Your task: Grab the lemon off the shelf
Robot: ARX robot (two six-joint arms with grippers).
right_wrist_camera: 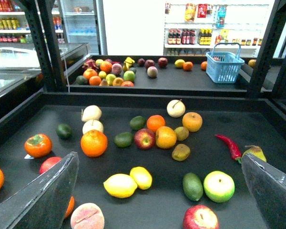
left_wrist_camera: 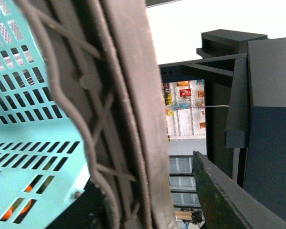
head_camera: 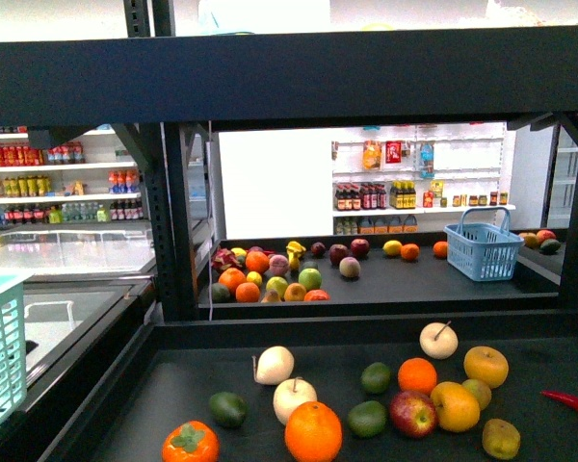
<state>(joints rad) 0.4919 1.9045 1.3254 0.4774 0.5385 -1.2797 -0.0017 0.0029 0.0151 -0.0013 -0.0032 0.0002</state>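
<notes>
One lemon (right_wrist_camera: 120, 185) lies on the shelf (right_wrist_camera: 205, 138) btwn the wide-open R jaws, 2nd lemon (right_wrist_camera: 141, 177) just beside it; L jaws: can't tell if open

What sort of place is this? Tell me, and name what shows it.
Most likely a grocery shop, or a mock-up of one: a black tiered shelf spread with loose fruit, white shelves of bottles behind, and a blue basket on the far tray.

Bright, even light; faint shadows on the shelf (head_camera: 173, 385); far white wall (head_camera: 270, 183) overexposed; left wrist view's foreground blurred.
</notes>
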